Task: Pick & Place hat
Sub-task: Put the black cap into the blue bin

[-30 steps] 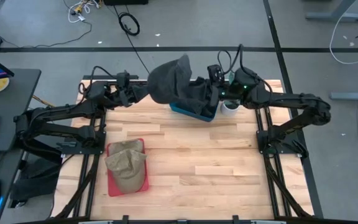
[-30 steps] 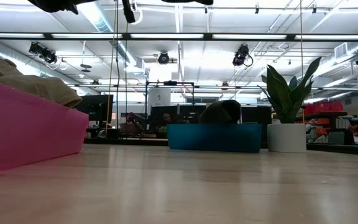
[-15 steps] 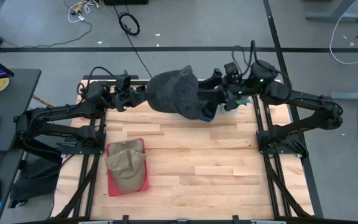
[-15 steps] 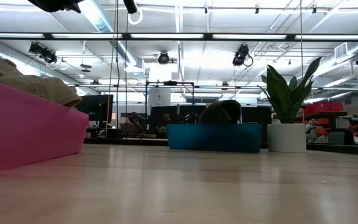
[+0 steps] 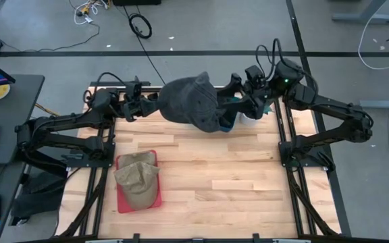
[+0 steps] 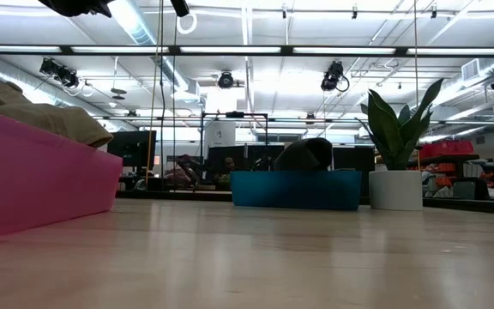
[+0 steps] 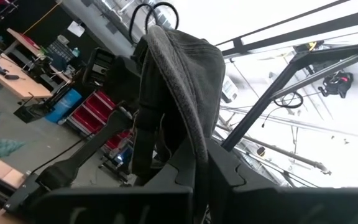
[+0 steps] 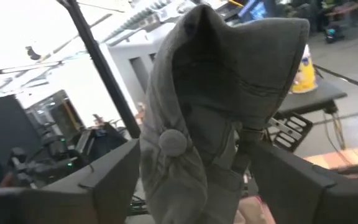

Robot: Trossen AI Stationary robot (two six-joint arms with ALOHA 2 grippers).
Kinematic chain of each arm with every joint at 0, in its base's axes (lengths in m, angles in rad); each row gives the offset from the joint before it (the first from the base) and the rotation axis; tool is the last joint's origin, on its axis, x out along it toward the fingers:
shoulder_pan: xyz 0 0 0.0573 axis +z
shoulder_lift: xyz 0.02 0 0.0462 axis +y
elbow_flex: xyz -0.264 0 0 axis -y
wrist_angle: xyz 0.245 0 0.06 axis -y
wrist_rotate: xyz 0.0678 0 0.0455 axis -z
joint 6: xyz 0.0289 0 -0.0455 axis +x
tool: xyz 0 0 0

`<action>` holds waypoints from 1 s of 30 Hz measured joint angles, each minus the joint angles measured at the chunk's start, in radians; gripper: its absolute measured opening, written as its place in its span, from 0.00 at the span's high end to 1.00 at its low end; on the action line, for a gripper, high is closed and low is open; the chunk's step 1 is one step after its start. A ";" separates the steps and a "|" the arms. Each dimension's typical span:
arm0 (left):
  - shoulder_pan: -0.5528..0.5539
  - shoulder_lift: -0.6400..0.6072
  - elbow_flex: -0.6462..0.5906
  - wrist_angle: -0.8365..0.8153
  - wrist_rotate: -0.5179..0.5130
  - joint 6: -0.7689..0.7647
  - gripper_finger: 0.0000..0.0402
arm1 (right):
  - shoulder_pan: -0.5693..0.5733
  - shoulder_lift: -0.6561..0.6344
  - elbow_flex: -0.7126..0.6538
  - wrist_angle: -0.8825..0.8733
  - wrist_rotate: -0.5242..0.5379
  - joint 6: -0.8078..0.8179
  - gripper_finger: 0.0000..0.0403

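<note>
Here, items run from the near edge of the table to the far edge.

- Near left: a pink tray (image 5: 122, 200) on the wooden table (image 5: 235, 175), holding a tan cap (image 5: 138, 178). The cap rests inside the tray.
- Far centre, raised above the table: the dark grey hat (image 5: 191, 103), the task's own thing, hanging between the two arms and partly over a blue bin (image 6: 296, 190) at the far edge. In the low view a dark mound shows above the bin's rim; whether that is another hat cannot be told.
- Left gripper (image 5: 148, 104): jaws closed tight on the hat's edge, as the left wrist view shows cloth pinched between the fingers. It carries the hat.
- Right gripper (image 5: 238, 102): jaws standing well apart just beside the hat's other edge; in the right wrist view the crown and its top button (image 8: 171, 142) hang between the two fingers. Whether cloth is touching either finger cannot be told.
- Handling, as judged: light, soft, folds under its own weight — not fragile, not slippery. The brim or a stitched band edge is likely the firmest hold; a pinch on the loose crown may let it swing and sag.
- Farthest right: a potted plant (image 6: 395, 163), just beside the bin.
</note>
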 joint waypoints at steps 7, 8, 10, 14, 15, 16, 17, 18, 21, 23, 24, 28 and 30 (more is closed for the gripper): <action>0.000 0.000 0.000 0.013 0.000 -0.001 0.97 | -0.013 0.035 0.000 0.044 -0.066 0.026 0.11; -0.001 0.000 0.000 0.014 0.000 -0.001 0.97 | -0.014 0.047 0.000 0.056 -0.066 0.025 0.10; -0.001 0.000 0.000 0.014 0.000 -0.001 0.97 | -0.014 0.074 0.000 0.093 -0.068 0.037 0.07; 0.000 0.000 0.000 0.014 0.000 -0.001 0.97 | -0.015 0.128 0.000 0.265 -0.150 0.146 0.05; 0.000 0.000 0.000 0.014 -0.001 0.000 0.97 | -0.013 0.137 0.000 0.304 -0.175 0.180 0.05; 0.000 0.000 0.000 0.014 -0.001 0.001 0.97 | -0.012 0.143 0.000 0.334 -0.199 0.213 0.05; 0.000 0.000 0.000 0.014 -0.001 0.004 0.97 | -0.009 0.145 0.000 0.352 -0.215 0.234 0.06; 0.000 0.000 0.000 0.014 -0.002 0.008 0.97 | -0.006 0.144 0.000 0.365 -0.226 0.244 0.07; 0.000 0.000 0.000 0.013 -0.014 0.025 0.97 | 0.010 0.136 0.000 0.366 -0.232 0.257 0.10; 0.001 0.000 0.000 0.013 -0.023 0.026 0.97 | 0.020 0.135 0.000 0.366 -0.231 0.258 0.12; 0.002 0.000 0.000 0.013 -0.025 0.026 0.97 | 0.024 0.135 0.000 0.365 -0.225 0.258 0.13; 0.002 0.000 0.000 0.013 -0.030 0.028 0.97 | 0.040 0.135 0.000 0.357 -0.176 0.218 0.17; 0.002 0.000 0.000 0.013 -0.035 0.029 0.97 | 0.045 0.135 0.000 0.352 -0.155 0.202 0.18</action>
